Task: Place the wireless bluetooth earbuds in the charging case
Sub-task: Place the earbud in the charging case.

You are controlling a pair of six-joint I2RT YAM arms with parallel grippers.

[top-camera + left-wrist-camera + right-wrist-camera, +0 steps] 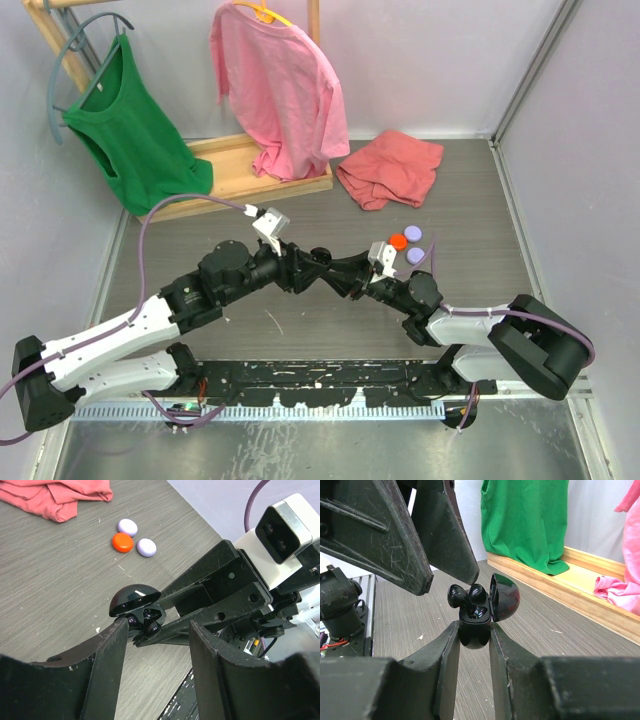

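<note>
Earbuds [467, 596] sit in case [474, 637] grasped by right end effector [474, 625]; left end effector [158, 629] released.

Charging case [474, 639]: small, rounded, glossy black. It is held upright above mid-table with its domed lid [506, 597] swung open, its lower body pinched between the fingers of the right gripper [474, 626].
Earbuds [462, 596]: two, glossy black, side by side in the open top, standing proud of the rim.
</note>
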